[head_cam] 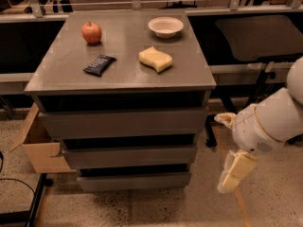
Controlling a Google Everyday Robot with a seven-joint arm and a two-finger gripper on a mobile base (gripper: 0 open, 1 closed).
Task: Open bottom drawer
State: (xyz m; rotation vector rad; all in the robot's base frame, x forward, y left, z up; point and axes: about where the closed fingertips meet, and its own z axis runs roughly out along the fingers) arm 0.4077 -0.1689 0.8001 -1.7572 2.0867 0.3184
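A cardboard box [40,145] stands left of the cabinet [57,74], which carries an apple [91,32], dark packet [99,65], sponge [155,59] and bowl [165,26]. The bottom drawer [135,179] (narrowest front) sits lowest, by the floor. The gripper [234,171] hangs to its right, apart from it; it is open.

High frontal view — cabinet [123,123] central, gripper [233,176] low right

Speckled floor [156,214] with an orange line [239,205] at right. A grey bench [61,70] stands mid-room, an open cardboard box [40,148] touching its left side. A metal rail [109,4] runs behind, a dark tabletop [258,34] at right. The jaws hang low, right of the bench
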